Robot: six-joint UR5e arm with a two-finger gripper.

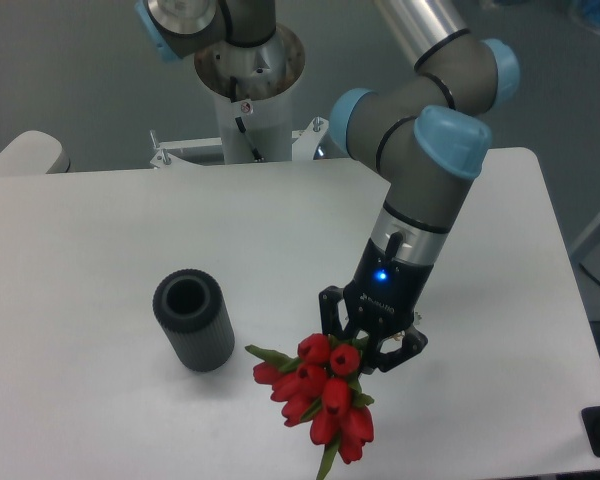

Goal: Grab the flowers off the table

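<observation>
A white table [100,240] seen from above, with one standing obstacle: a dark grey ribbed cylinder vase [194,322], upright with its mouth open, left of centre. Bare tabletop lies all round it. To its right, with a gap of open table between, the gripper [371,341] holds a bunch of red tulips [320,394], its jaws closed on the stems; the blooms hang toward the front edge. The robot arm [420,170] slants down from the upper right, blocking that side. The arm's white base column [248,90] stands behind the table's far edge
</observation>
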